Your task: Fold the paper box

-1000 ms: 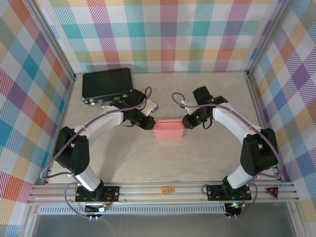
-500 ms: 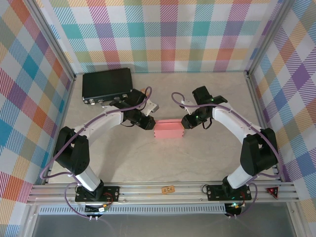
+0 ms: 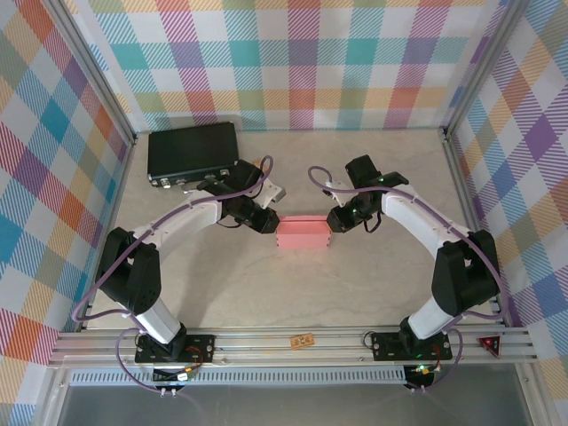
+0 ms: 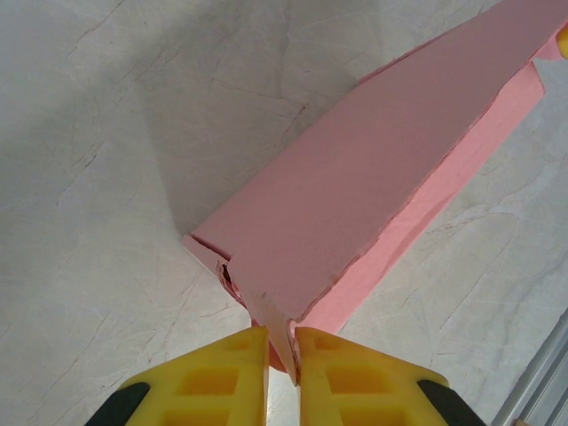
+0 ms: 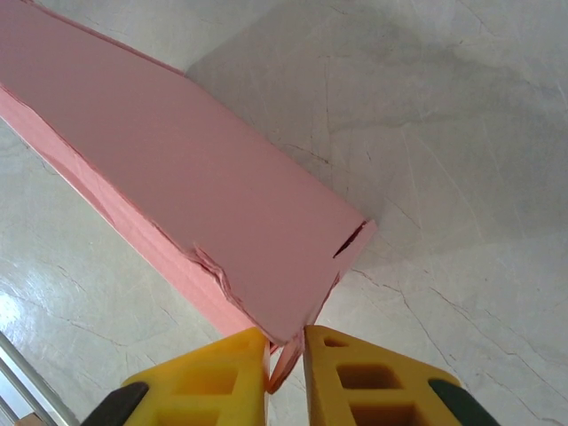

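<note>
Paper box [image 3: 303, 234] seen open at the top at frame centre, one end flap pinched narrowly by left gripper [image 4: 282, 346], the other by right gripper [image 5: 286, 348], black case [image 3: 193, 151] shut at upper left

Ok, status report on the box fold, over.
Left pincer shut on box flap. Right pincer shut on opposite end. Black case far left, apart from box.

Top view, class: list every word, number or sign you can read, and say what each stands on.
On the tan tag on the front rail: dark marks, too small to read.
On the red triangle at the rail's right end: nothing legible.
On the paper box: no print.
On the black case: no readable label.
</note>
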Controlling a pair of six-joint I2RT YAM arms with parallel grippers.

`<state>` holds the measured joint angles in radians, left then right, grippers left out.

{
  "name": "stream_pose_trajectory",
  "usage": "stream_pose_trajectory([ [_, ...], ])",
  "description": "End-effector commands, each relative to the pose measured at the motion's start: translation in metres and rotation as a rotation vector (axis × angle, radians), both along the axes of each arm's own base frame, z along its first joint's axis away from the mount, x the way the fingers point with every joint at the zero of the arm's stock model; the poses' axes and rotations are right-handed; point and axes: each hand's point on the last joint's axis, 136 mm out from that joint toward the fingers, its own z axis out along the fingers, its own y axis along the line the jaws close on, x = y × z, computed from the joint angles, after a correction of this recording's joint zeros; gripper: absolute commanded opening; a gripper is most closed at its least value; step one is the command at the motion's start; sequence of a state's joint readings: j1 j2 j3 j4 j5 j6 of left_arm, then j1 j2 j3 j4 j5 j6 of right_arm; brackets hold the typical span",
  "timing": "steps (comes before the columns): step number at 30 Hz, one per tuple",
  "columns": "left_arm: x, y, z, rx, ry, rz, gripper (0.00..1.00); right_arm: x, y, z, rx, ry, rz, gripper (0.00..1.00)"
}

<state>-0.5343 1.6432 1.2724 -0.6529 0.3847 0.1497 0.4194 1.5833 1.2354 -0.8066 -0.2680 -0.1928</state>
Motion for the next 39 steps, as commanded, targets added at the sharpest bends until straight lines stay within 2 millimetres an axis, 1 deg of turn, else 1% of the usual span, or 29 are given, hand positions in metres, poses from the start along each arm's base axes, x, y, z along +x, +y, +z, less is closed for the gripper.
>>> stream_pose_trajectory([
  [1,-0.006,-0.002,-0.001,-0.006,0.017,-0.016,0.16,0.000,0.005,0.010,0.015,0.001,-0.003,0.18],
  [7,-0.006,-0.002,-0.001,-0.010,0.018,-0.018,0.16,0.000,0.006,0.012,0.023,0.012,-0.003,0.16],
  [17,-0.007,-0.004,-0.001,-0.015,0.021,-0.021,0.15,-0.001,0.012,0.016,0.051,0.029,-0.002,0.16],
  [26,-0.008,-0.005,-0.003,-0.016,0.028,-0.020,0.15,-0.003,0.015,0.009,0.055,0.073,-0.016,0.17],
  [32,-0.008,-0.003,-0.004,-0.010,0.021,-0.006,0.15,-0.001,0.015,0.010,0.061,0.076,-0.032,0.18],
  [39,-0.009,-0.003,-0.002,-0.024,0.009,0.015,0.14,-0.001,0.017,0.010,0.073,0.087,-0.040,0.17],
])
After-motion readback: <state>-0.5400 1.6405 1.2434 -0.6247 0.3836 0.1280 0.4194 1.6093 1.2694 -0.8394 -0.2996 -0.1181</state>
